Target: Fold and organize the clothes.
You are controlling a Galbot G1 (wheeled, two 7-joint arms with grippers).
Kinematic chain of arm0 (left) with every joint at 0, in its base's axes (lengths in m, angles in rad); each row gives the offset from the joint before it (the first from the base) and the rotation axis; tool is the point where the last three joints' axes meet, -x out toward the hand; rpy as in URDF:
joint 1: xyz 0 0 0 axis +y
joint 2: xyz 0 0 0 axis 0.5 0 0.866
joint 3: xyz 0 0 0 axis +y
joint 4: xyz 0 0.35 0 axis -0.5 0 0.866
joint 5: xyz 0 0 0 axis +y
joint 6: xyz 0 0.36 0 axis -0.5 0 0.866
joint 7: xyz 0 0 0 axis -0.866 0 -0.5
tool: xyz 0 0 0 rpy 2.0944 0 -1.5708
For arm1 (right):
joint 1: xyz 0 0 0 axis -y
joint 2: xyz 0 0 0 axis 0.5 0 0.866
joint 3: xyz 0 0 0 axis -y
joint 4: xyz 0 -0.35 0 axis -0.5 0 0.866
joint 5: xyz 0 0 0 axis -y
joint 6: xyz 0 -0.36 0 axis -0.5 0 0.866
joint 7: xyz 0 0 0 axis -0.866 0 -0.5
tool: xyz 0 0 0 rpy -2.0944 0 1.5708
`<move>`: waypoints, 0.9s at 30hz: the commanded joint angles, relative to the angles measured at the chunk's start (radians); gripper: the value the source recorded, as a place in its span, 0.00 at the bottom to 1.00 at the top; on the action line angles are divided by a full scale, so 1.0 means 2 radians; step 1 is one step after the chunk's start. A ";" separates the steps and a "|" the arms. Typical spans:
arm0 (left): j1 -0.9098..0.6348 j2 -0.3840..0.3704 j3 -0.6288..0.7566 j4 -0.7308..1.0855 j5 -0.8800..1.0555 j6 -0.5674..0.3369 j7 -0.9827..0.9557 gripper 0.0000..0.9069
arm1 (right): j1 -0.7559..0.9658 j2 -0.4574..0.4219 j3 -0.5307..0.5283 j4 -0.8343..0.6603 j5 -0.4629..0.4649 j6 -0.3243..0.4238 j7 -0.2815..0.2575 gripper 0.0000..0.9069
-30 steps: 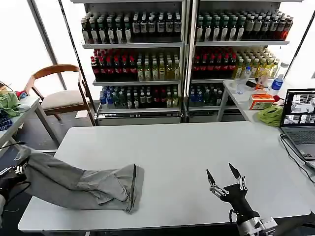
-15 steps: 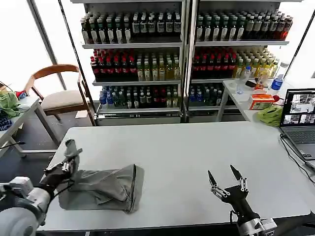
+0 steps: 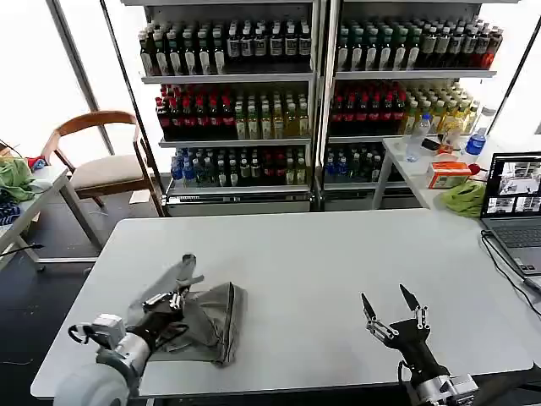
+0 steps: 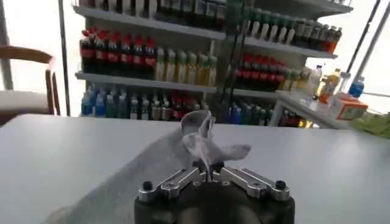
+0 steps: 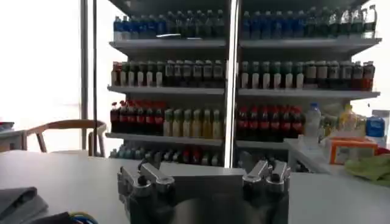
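White table (image 3: 321,262) ran across the foreground, bare apart from the garment near its left front and a laptop (image 3: 516,207) at the far right edge. Behind it stood two tall shelf units (image 3: 317,101) packed with rows of bottled drinks. A wooden chair (image 3: 97,161) stood to the left, beside a side table with a green cloth (image 3: 15,178). Another small table at right carried an orange box (image 3: 448,173), bottles and a green cloth (image 3: 463,199).

Grey trousers (image 3: 199,315) lay bunched on the table's left front. Their long axis ran roughly left to right; a dark-trimmed edge faced right toward the table's middle, and the left end rose in a peak.

Left gripper (image 3: 173,296) was over that left end, jaws clamped on a raised fold of the trousers; in the left wrist view the cloth (image 4: 204,137) stood up crumpled between the fingertips.

Right gripper (image 3: 396,315) hovered low at the table's right front, well apart from the trousers, jaws spread wide with nothing between them.
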 commanded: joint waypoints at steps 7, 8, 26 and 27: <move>-0.003 -0.039 0.098 0.017 0.050 0.001 0.017 0.00 | -0.001 -0.002 0.004 -0.006 0.004 0.001 0.000 1.00; 0.001 -0.038 0.101 0.017 0.056 0.002 0.018 0.00 | -0.001 -0.002 0.004 -0.006 0.004 0.002 0.000 1.00; 0.002 -0.036 0.071 -0.005 0.045 -0.001 0.019 1.00 | -0.003 -0.004 0.003 0.001 0.005 0.002 -0.001 1.00; 0.004 -0.034 0.063 -0.011 0.038 0.001 0.019 1.00 | -0.002 -0.005 0.003 0.000 0.005 0.002 -0.001 1.00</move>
